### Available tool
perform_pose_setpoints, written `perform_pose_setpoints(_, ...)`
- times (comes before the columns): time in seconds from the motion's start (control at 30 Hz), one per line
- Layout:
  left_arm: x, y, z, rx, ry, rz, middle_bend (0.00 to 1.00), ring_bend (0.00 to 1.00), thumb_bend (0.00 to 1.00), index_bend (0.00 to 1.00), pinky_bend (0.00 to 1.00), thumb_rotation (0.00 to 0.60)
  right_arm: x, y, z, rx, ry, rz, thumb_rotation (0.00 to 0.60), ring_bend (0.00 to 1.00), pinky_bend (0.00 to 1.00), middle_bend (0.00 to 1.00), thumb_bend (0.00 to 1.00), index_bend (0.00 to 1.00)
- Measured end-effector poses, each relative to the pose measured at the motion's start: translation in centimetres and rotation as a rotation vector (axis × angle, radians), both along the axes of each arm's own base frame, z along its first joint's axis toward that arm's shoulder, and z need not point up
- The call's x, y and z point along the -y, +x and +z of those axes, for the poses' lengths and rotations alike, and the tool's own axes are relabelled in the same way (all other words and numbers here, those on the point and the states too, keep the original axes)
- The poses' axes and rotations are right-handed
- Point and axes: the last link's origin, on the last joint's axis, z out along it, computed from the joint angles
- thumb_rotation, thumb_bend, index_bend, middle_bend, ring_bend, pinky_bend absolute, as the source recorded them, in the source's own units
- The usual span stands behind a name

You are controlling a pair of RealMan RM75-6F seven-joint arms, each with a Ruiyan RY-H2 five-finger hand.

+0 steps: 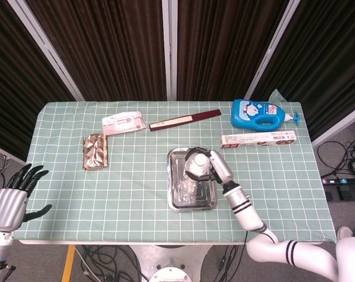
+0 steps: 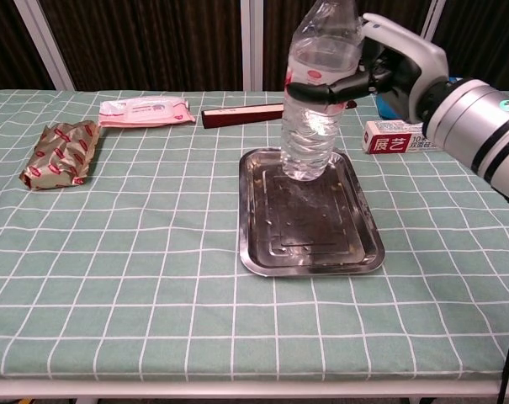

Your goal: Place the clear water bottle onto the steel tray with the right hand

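My right hand [image 2: 389, 63] [image 1: 215, 167] grips the clear water bottle [image 2: 317, 93] [image 1: 195, 167] near its upper part, fingers wrapped around it. The bottle stands upright over the far half of the steel tray [image 2: 355, 252] [image 1: 176, 202]; whether its base touches the tray I cannot tell. The tray lies in the middle of the green checked table. My left hand [image 1: 13, 197] hangs open at the table's left edge, its fingers over the table, holding nothing, seen only in the head view.
Behind the tray lie a dark red flat box [image 2: 237, 112] and a pink wipes pack [image 2: 145, 111]; a brown snack packet [image 2: 60, 151] lies to its left. A long white-red box [image 1: 258, 140] [image 2: 391, 135] and a blue detergent bottle [image 1: 259, 113] sit at the right back.
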Motion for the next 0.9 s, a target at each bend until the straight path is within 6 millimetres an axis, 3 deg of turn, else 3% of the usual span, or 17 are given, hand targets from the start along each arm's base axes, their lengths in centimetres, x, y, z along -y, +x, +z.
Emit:
perform_pose_setpoints(0.13, -0.2, 0.3, -0.3, 0.006, -0.015, -0.015, 0.23, 0.1, 0.13, 0.24, 0.19, 0.6, 0.1, -3.6, 3.3, -0.049, -0.067, -0.047, 0.6, 0.39, 0.5, 0.54, 0.33, 0.62)
perform_pose_setpoints(0.23, -0.1, 0.4, -0.3, 0.0, -0.021, -0.025, 0.23, 0.1, 0.13, 0.24, 0.19, 0.6, -0.2, -5.4, 4.3, -0.067, -0.073, -0.075, 0.6, 0.39, 0.5, 0.54, 0.33, 0.62)
perform_pose_setpoints(0.6, 0.3, -0.1, 0.4, -0.003, -0.011, -0.004, 0.23, 0.1, 0.13, 0.24, 0.19, 0.6, 0.5, -4.5, -1.0, -0.038, 0.028, -0.085, 0.6, 0.39, 0.5, 0.54, 0.33, 0.62)
perform_pose_setpoints(0.9, 0.2, -0.6, 0.6, -0.001, -0.01, 0.005, 0.23, 0.1, 0.13, 0.24, 0.19, 0.6, 0.9, -4.0, -3.1, -0.031, 0.051, -0.099, 0.6, 0.39, 0.5, 0.54, 0.31, 0.62)
